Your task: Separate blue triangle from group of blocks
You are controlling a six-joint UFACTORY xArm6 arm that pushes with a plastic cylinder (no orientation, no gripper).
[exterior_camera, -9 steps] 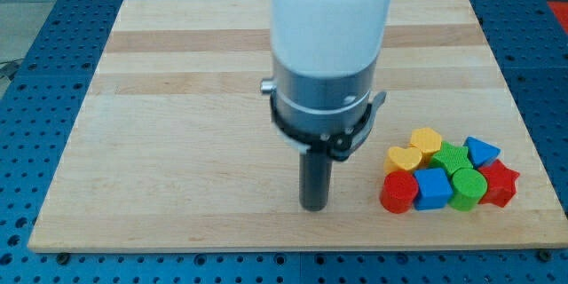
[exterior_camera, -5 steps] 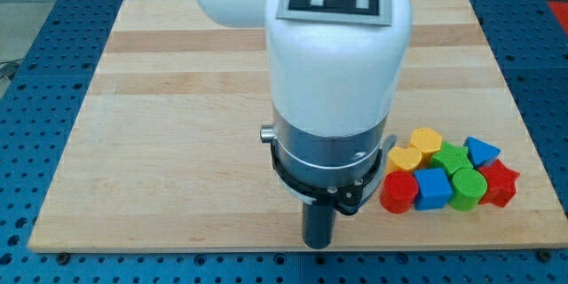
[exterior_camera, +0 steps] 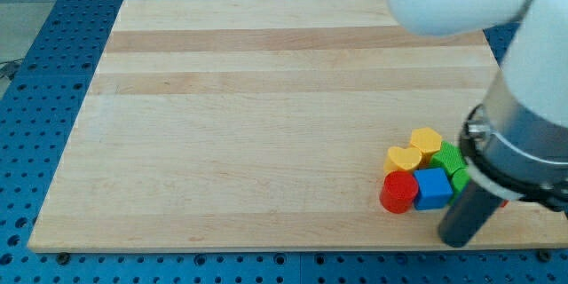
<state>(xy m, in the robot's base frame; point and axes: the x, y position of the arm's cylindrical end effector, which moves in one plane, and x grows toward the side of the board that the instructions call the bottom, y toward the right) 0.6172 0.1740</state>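
Wooden worktop [exterior_camera: 248, 124] lay on blue perforated board [exterior_camera: 35, 80]. My tip [exterior_camera: 457, 238] stood at its bottom-right, just below the blue cube [exterior_camera: 433, 187], right of red cylinder [exterior_camera: 398, 193]. No claw showed; the blue triangle was hidden behind the arm [exterior_camera: 524, 142].

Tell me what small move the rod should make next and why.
Probably swing my tip toward the view's right, around the cluster. It sits below and to the right of the blue cube and red cylinder, while the arm hides the blue triangle's side, so pushing upward now would shove the wrong blocks.
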